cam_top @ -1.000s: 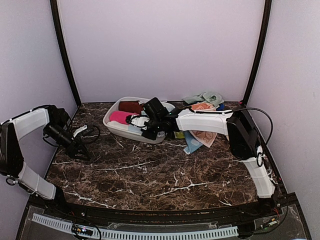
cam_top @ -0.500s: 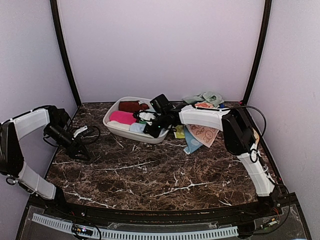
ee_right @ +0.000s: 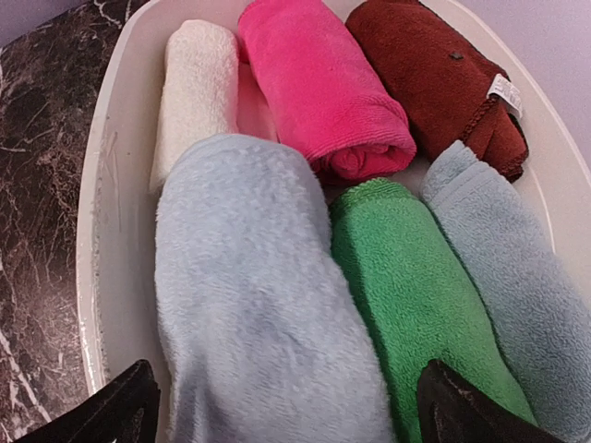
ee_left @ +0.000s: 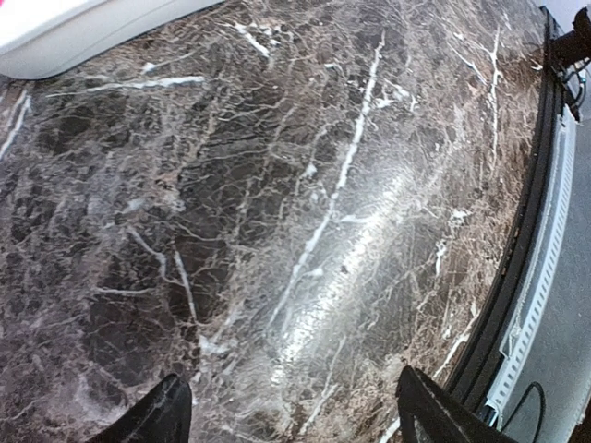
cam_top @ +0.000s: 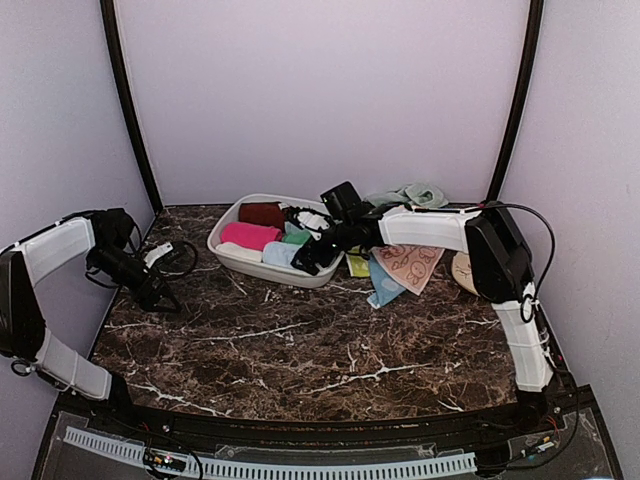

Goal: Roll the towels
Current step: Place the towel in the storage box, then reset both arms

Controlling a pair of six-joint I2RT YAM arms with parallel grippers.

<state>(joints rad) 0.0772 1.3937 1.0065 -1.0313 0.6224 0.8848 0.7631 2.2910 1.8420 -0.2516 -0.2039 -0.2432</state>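
Our right hand (ee_right: 291, 406) gapes wide over the rolled towels (ee_right: 323, 101), holding nothing. Our left hand (ee_left: 295, 415) hangs open above the counter (ee_left: 305, 185).

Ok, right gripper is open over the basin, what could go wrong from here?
1. The open right gripper hangs close over the pale blue roll and green roll; lifting away could snag fabric and loosen a roll.
2. The right arm reaches across the unrolled towels; a low retreat might drag them.
3. The basin looks packed, so another roll may not fit neatly.
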